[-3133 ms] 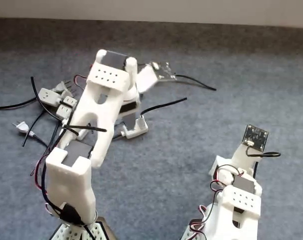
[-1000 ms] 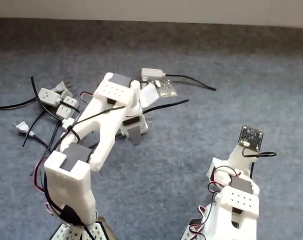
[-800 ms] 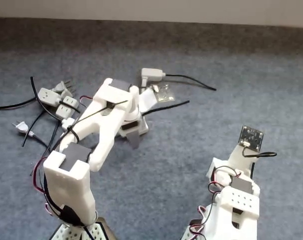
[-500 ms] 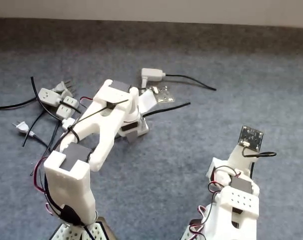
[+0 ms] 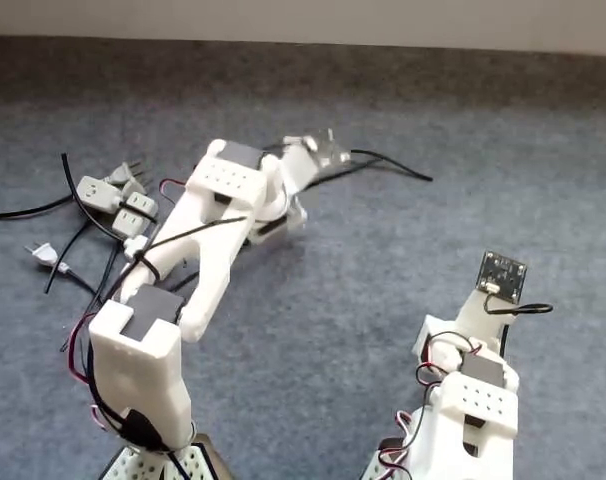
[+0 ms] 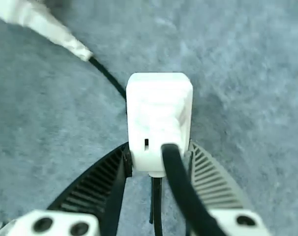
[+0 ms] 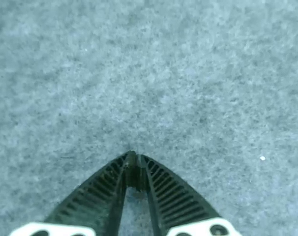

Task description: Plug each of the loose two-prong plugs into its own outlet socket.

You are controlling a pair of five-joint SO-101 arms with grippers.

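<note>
My left gripper (image 6: 159, 147) is shut on a white outlet socket (image 6: 159, 103) whose black cable runs back between the fingers. The socket has one slot showing on its near face and hangs above the grey carpet. A white socket (image 6: 36, 22) with a plug already in it lies on the carpet just beyond it. In the high view the left arm (image 5: 218, 220) stretches to the middle of the carpet, its head next to that plug (image 5: 295, 145). My right gripper (image 7: 135, 169) is shut on nothing, just above bare carpet.
A cluster of white sockets (image 5: 118, 198) and plugs (image 5: 43, 254) with tangled black cords lies at the far left. A black cord (image 5: 393, 165) trails right from the middle plug. The right arm (image 5: 473, 390) stands at the near right.
The left arm has come down a little and closed its gripper on the socket, beside the plug at the back. The right arm has stayed put.
</note>
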